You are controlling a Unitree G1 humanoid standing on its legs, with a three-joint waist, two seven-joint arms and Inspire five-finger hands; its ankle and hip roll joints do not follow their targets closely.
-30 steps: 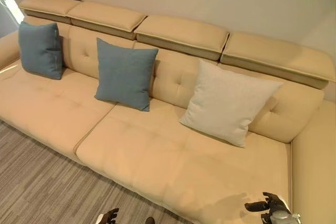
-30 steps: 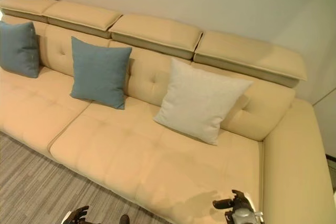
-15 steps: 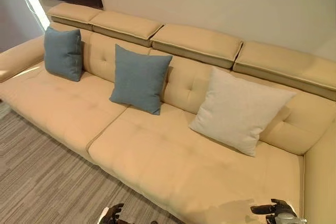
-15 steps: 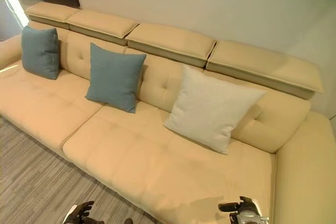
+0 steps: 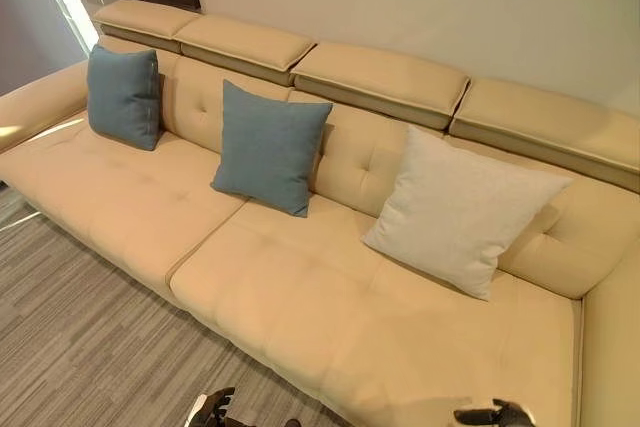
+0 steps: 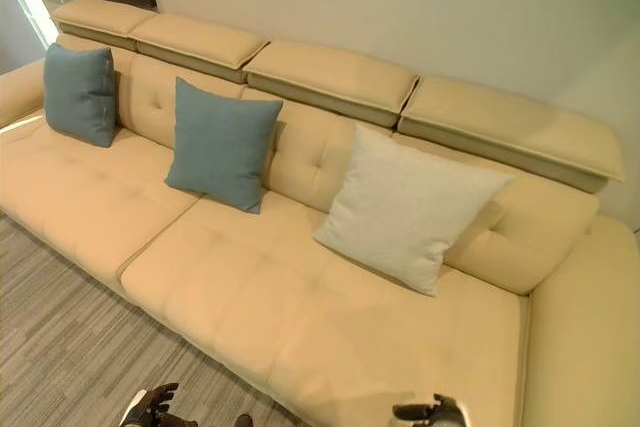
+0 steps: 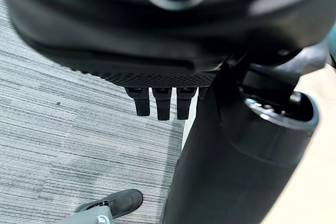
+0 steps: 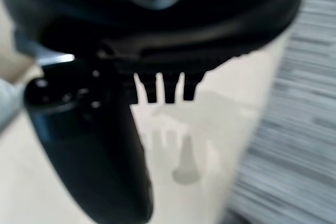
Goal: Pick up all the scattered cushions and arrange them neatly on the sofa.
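As all three cushions lean on the sofa [image 5: 300, 287] backrest, blue cushion [image 5: 123, 96] at 10 o'clock, second blue cushion [image 5: 268, 148] centre, white cushion [image 5: 462, 212] at 3, both my left hand [image 7: 160, 100] and right hand [image 8: 165, 87] hang relaxed, empty; cushions look soft, light, grab a corner

No text, label, number or sign can be read on anything in these views.
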